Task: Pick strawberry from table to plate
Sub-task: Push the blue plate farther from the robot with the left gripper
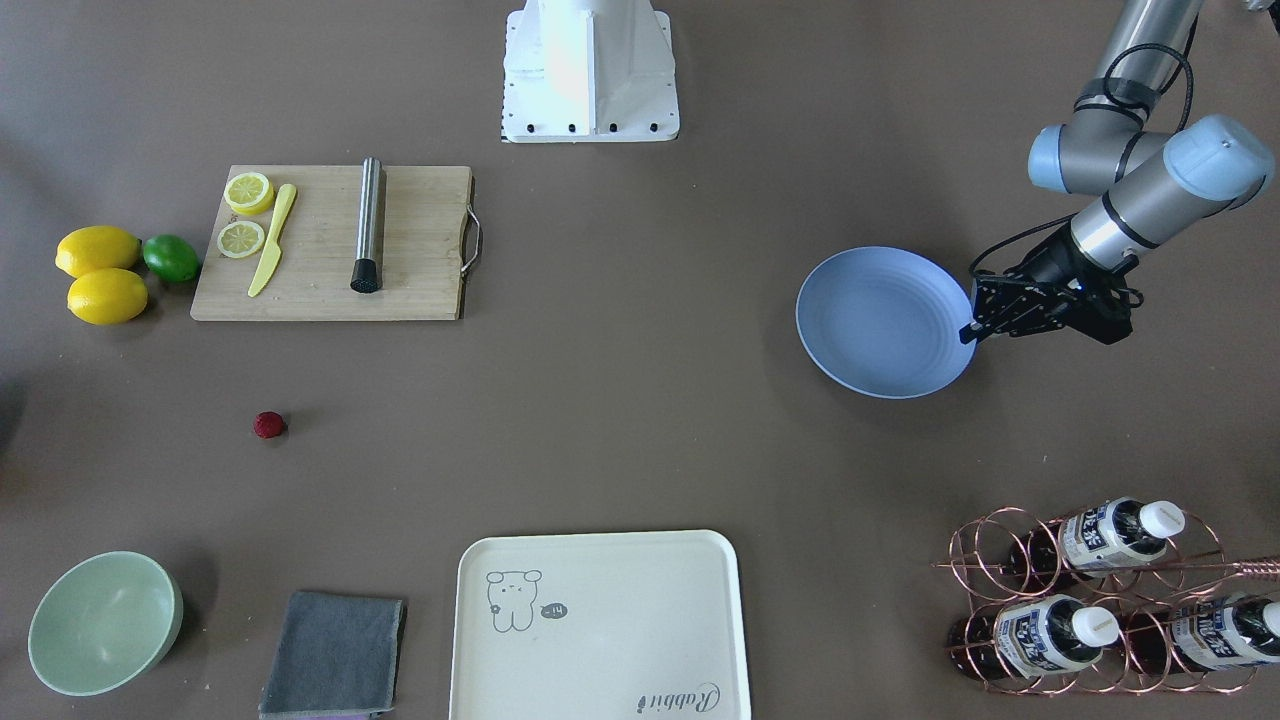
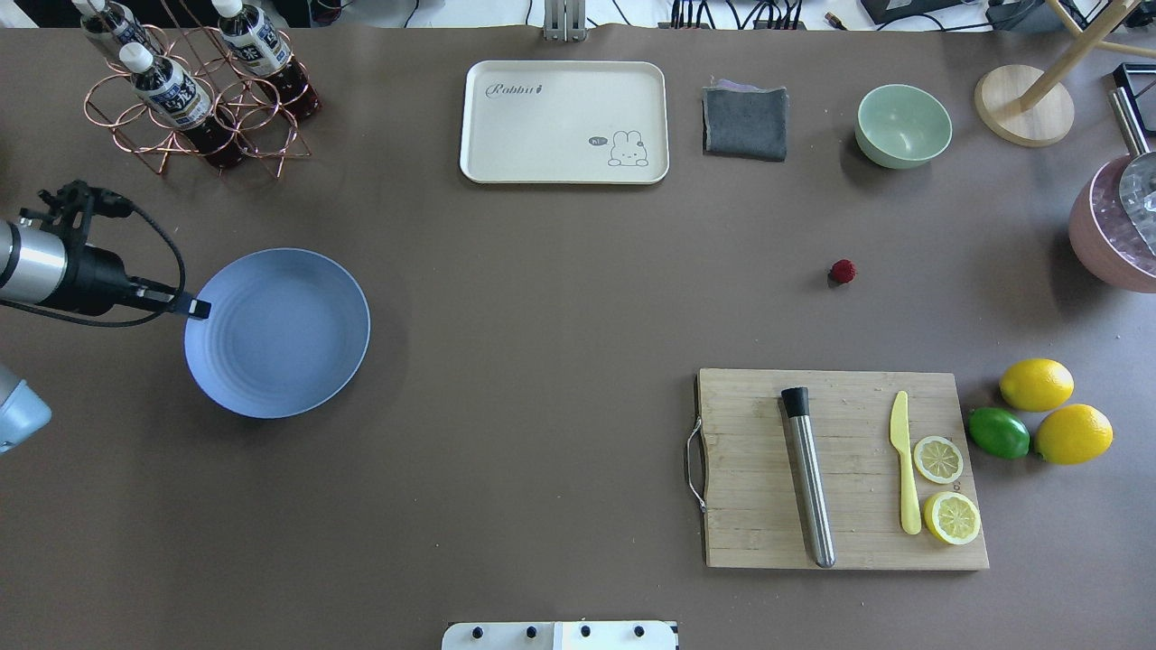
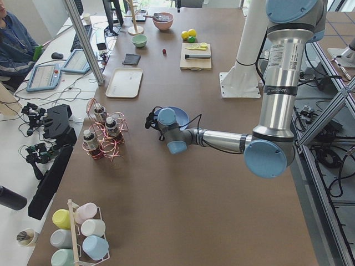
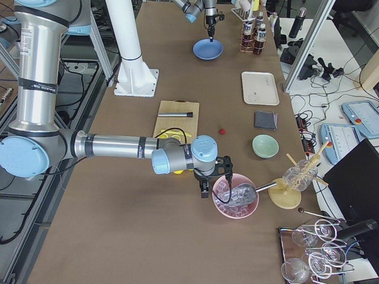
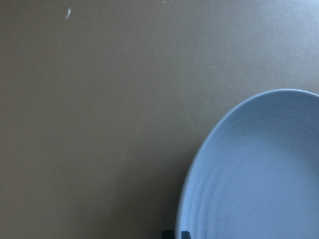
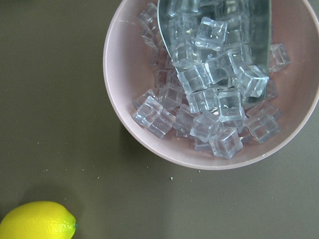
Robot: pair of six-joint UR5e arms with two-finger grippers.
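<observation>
The strawberry, small and dark red, lies alone on the brown-grey table, far from both arms. Across the table the empty blue plate is held up in the air. My left gripper is at the plate's outer rim, its fingers closed together on that rim; the left wrist view shows the plate and the fingertips at the bottom edge. My right gripper hovers by a pink bowl of ice cubes; it is open.
A wooden cutting board holds a steel rod, a yellow knife and lemon slices, with two lemons and a lime beside it. A green bowl, grey cloth, cream tray and bottle rack line the far edge.
</observation>
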